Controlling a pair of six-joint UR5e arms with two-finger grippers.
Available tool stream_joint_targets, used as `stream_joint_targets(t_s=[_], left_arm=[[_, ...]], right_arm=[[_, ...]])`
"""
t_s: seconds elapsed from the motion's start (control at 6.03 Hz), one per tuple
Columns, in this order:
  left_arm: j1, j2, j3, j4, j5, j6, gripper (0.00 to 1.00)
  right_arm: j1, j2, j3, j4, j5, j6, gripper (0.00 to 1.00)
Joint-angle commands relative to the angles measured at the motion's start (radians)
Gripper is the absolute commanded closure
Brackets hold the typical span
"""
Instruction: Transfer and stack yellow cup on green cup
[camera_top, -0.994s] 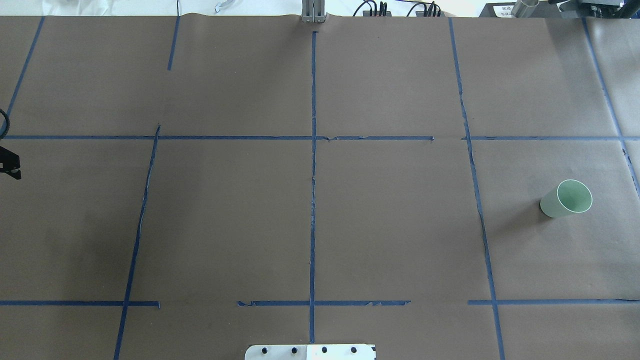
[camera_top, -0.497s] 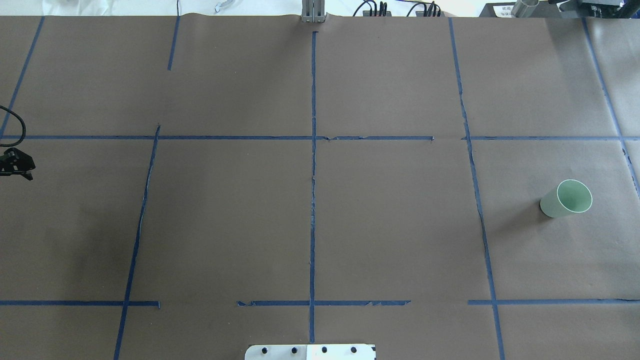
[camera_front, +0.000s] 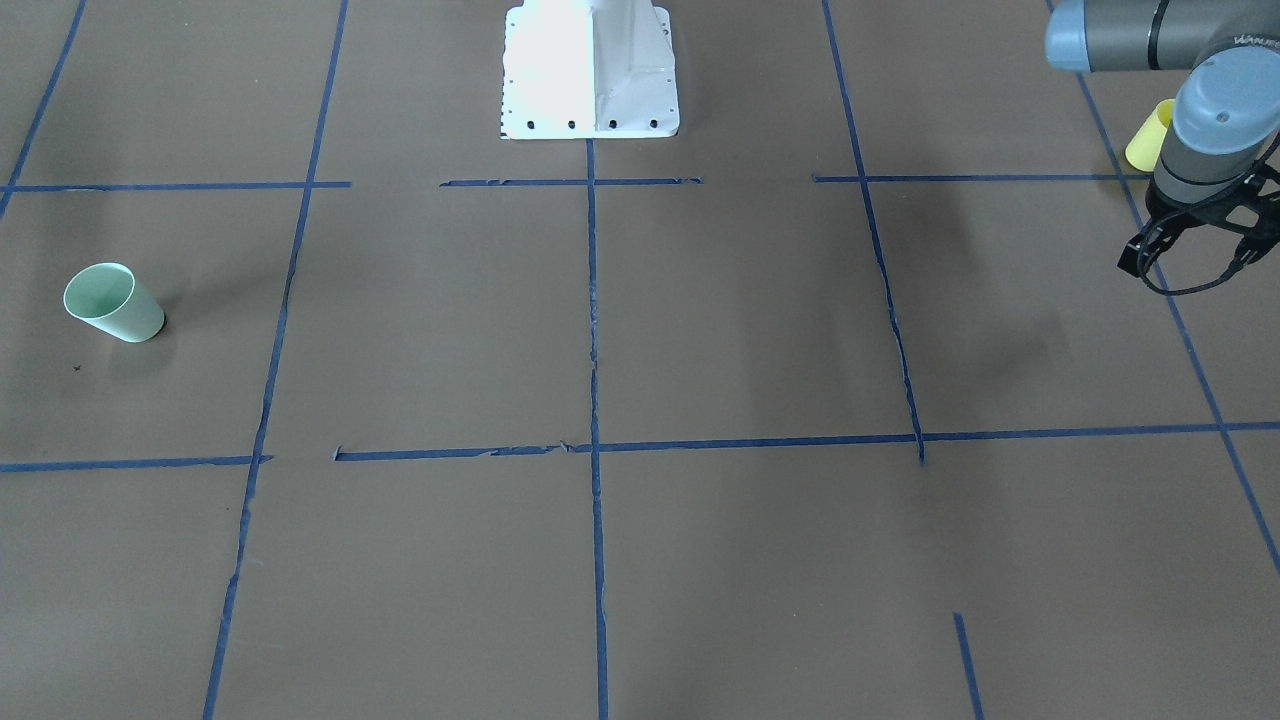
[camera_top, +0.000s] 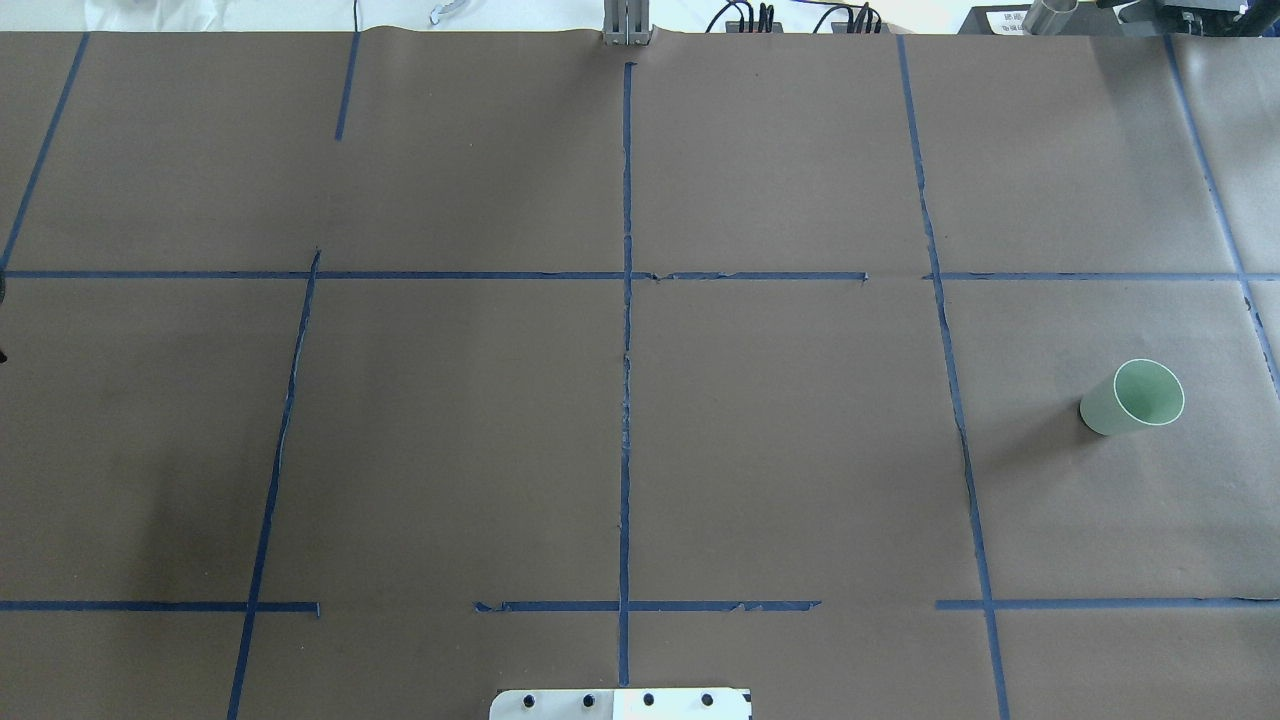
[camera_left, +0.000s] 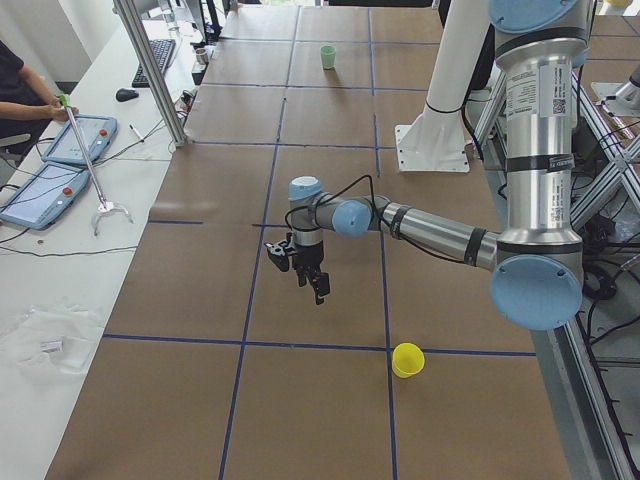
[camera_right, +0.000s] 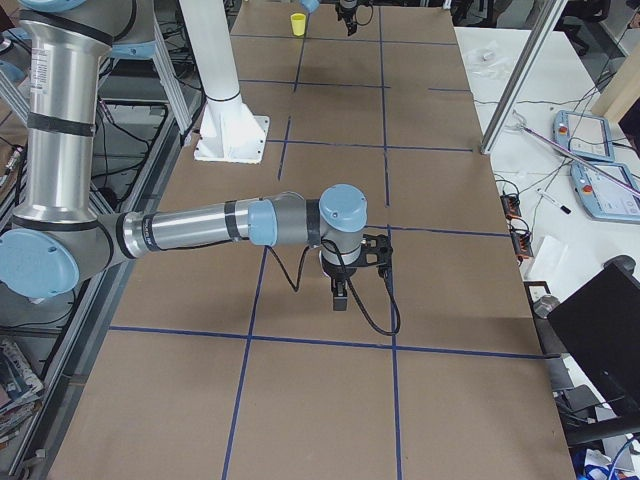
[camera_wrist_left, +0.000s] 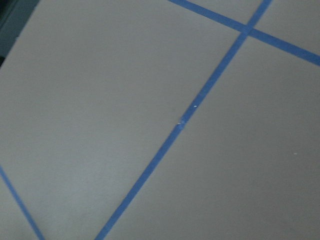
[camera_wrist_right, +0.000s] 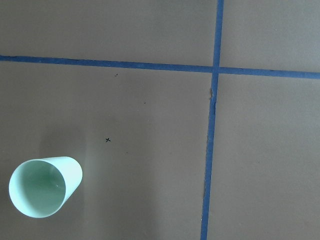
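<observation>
The yellow cup (camera_front: 1146, 138) stands upright at the table's left end, partly hidden behind my left arm; it also shows in the exterior left view (camera_left: 407, 359). My left gripper (camera_front: 1186, 262) hangs above the paper a short way from the yellow cup, its jaws apart and empty. It is outside the overhead view. The green cup (camera_top: 1131, 397) stands upright near the table's right end and shows in the right wrist view (camera_wrist_right: 44, 186). My right gripper (camera_right: 341, 292) shows only in the exterior right view, and it is open.
Brown paper with a grid of blue tape lines (camera_top: 626, 330) covers the table. The white robot base plate (camera_front: 590, 70) sits at the near middle edge. An aluminium post (camera_left: 152, 70) and tablets (camera_left: 60, 165) stand on the side bench.
In the overhead view my left gripper edged in from the left border, then drew back out of view. The green cup has not moved.
</observation>
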Motion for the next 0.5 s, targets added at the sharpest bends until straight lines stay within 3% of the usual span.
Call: stream_joint_targets(t_s=[0.0,0.33], left_arm=[[0.032,0.083,-0.054,0.113,0.107,-0.163,0.00],[0.097,0.145,-0.054,0.119,0.192,-0.437,0.00]], right_arm=[[-0.008,0.002,0.002,0.001,-0.001,-0.010,0.00],[-0.023,0.002,0.011,0.001,0.001,-0.008,0.00]])
